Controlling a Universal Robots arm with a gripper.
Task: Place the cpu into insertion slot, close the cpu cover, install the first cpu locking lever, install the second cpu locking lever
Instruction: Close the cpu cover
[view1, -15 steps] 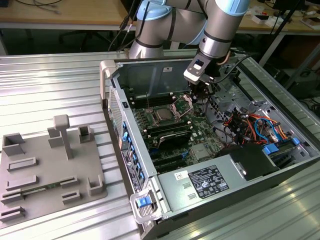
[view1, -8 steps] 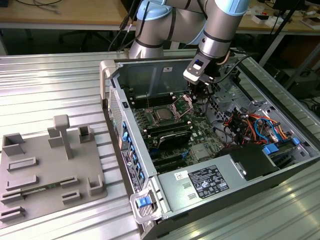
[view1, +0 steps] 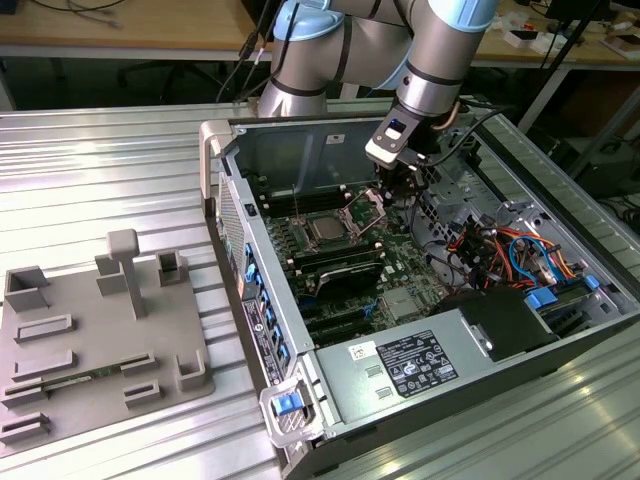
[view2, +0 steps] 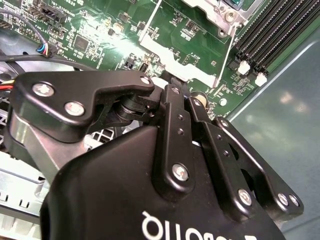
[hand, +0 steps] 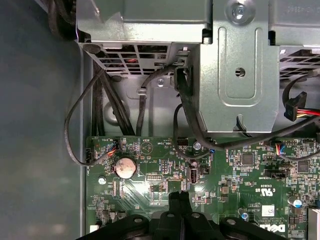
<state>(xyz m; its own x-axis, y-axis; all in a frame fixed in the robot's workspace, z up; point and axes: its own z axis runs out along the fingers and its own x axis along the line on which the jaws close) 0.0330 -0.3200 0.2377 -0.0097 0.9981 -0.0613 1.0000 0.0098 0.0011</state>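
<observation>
In the exterior view the cpu (view1: 328, 228) lies flat in the insertion slot (view1: 312, 240) on the green motherboard, silver-grey top up. The cpu cover (view1: 371, 206) stands tilted up on the side of the slot toward the exterior view's right. My gripper (view1: 403, 186) hangs just beside the cover's raised edge, fingers together with nothing held. In the second wrist view the black fingertips (view2: 173, 89) sit close to a silver plate edge (view2: 175, 64) of the cover; I cannot tell whether they touch. In the first wrist view the joined fingers (hand: 179, 199) point at the motherboard.
Black memory slots (view1: 340, 265) flank the socket. Bundled cables (view1: 490, 245) and a drive cage (hand: 235, 75) crowd the exterior view's right side of the case. A coin battery (hand: 125, 167) sits on the board. A grey fixture tray (view1: 90, 330) lies outside the case.
</observation>
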